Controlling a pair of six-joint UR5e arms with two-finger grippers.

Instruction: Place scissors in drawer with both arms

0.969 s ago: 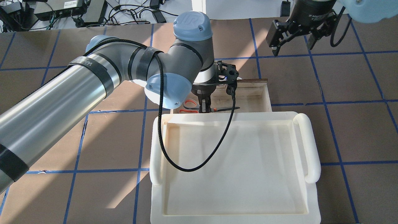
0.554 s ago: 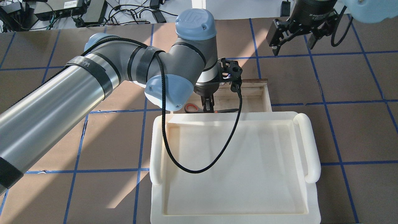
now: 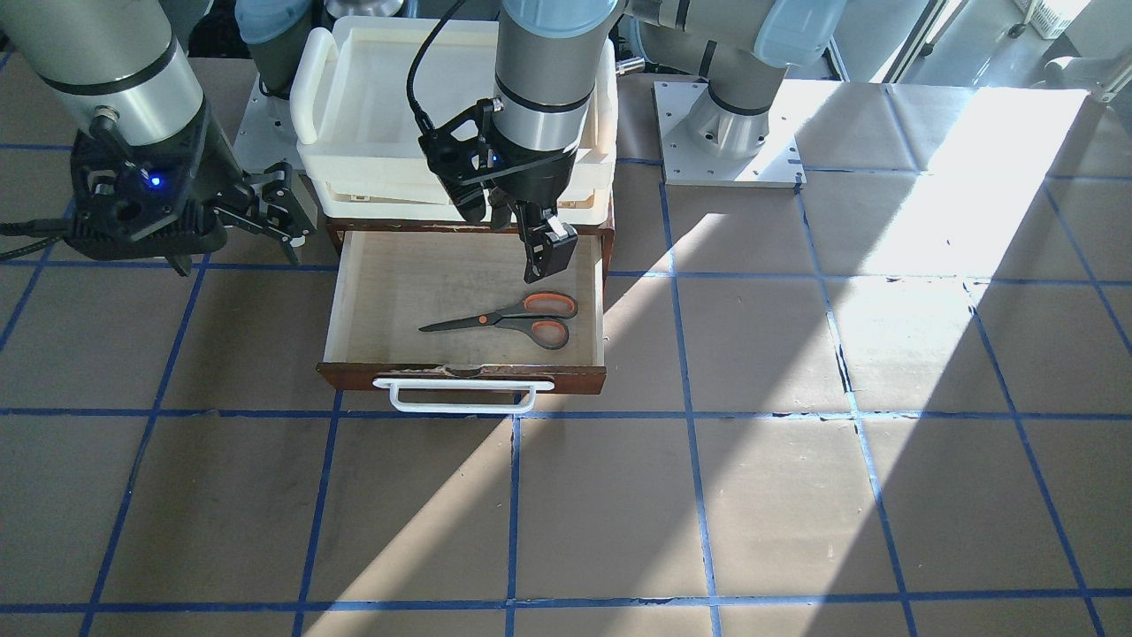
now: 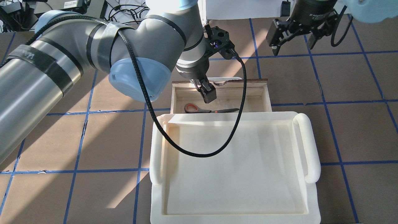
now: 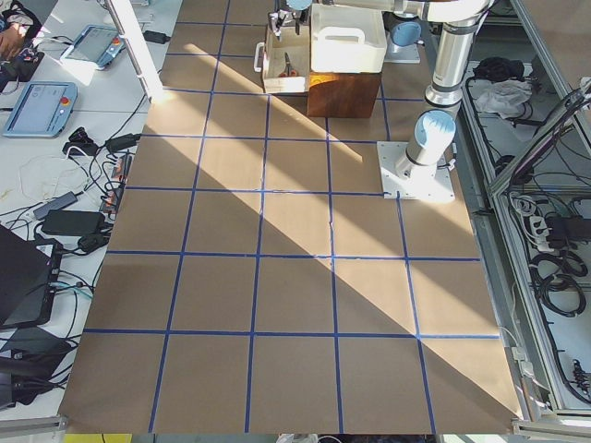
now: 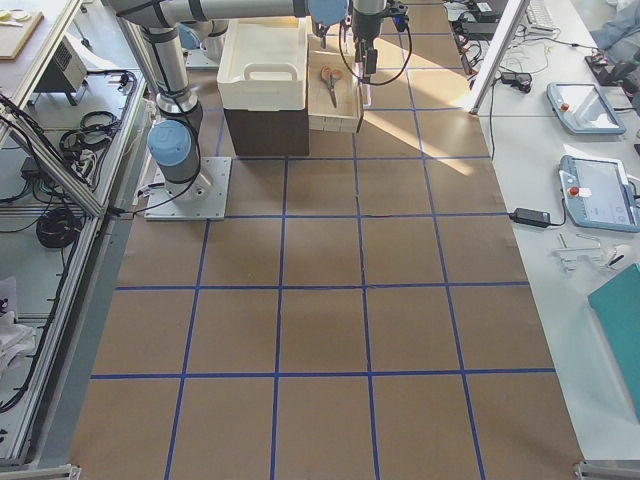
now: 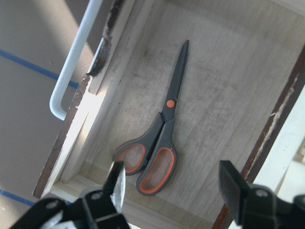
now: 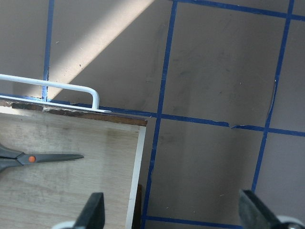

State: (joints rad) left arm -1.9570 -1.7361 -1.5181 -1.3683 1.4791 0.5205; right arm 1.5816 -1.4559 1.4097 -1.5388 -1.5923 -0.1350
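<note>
The scissors (image 3: 513, 318) lie flat on the pale floor of the open drawer (image 3: 389, 283), handles toward the robot's left. They also show in the overhead view (image 4: 202, 109) and the left wrist view (image 7: 164, 129). My left gripper (image 3: 522, 234) hangs open and empty above the handles, clear of them; it also shows from overhead (image 4: 205, 91). My right gripper (image 3: 287, 217) is open and empty, raised beside the drawer's right end, and also shows from overhead (image 4: 292, 46). Its wrist view shows the blade tips (image 8: 33, 158).
A cream plastic tray (image 4: 311, 146) sits on top of the brown cabinet (image 6: 265, 130) that holds the drawer. The drawer's white bar handle (image 3: 460, 407) faces away from the robot. Brown floor panels with blue tape lines (image 3: 690, 495) surround it.
My left gripper has let go of the scissors, opened, and risen up and back from them. The scissors now rest on the drawer floor. The right arm has not moved.
</note>
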